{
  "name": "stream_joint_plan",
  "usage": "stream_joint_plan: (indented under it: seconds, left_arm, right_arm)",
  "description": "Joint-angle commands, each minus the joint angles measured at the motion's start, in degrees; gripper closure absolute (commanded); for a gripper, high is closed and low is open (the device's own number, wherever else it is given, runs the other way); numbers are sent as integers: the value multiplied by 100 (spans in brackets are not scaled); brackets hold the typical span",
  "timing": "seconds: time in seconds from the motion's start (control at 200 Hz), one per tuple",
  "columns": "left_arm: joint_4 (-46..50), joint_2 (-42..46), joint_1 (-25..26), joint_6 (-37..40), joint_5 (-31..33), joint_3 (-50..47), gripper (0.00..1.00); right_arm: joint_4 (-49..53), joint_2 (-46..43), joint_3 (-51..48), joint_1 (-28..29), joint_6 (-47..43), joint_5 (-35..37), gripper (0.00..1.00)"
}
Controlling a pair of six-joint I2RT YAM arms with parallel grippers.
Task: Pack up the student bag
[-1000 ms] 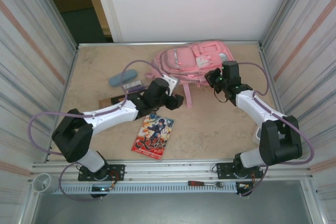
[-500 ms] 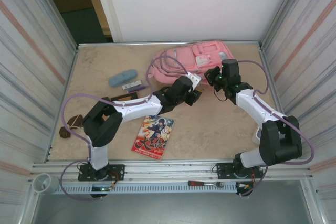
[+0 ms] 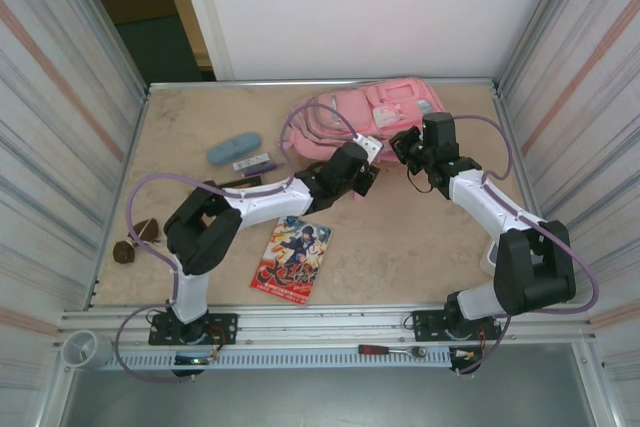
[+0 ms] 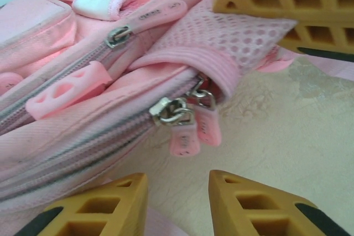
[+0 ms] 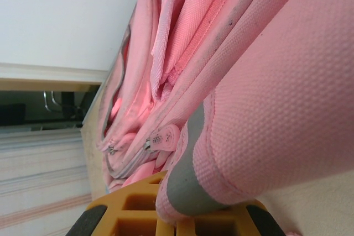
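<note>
Two end effectors work the student bag [image 3: 372,107], which lies flat along the far edge of the table [image 3: 420,237], toward the far right corner.

- Right end effector [image 3: 406,147]: clenched on a fold of the bag's near right rim; the wrist view shows pink cloth with a grey edging pinched at its fingers [image 5: 182,214]. Likely a hold to keep the bag from sliding while the zip is pulled.
- Left end effector [image 3: 366,159]: at the bag's near edge. In its wrist view the jaws stand apart around a pair of zip pulls [image 4: 191,128] by the mesh side pocket; nothing gripped yet. Probable aim: pinch a pull and open a compartment.
- Unpacked items wait: comic book [image 3: 293,259] near the front edge, blue case [image 3: 234,148] and sunglasses [image 3: 135,237] toward the left edge.

Change over the last second: left arm moved a little to the right at the bag's near edge, its jaws narrowing; sunglasses came into sight. Right arm unmoved.
</note>
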State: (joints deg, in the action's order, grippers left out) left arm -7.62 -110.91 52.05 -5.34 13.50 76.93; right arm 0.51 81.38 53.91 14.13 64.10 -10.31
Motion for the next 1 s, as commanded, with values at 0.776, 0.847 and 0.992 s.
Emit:
stream_joint_plan:
  seconds: [0.776, 0.847, 0.992]
  left_arm:
    - [-154, -318, -228, -336, -323, 652, 91]
    - [-194, -237, -261, -375, -365, 536, 100]
    - [-357, 8, -434, -500, -608, 142, 100]
  right_arm:
    - [-294, -60, 149, -47, -74, -66, 94]
    - [-237, -94, 142, -107, -154, -4, 94]
    - [-158, -121, 120, -238, -254, 29, 94]
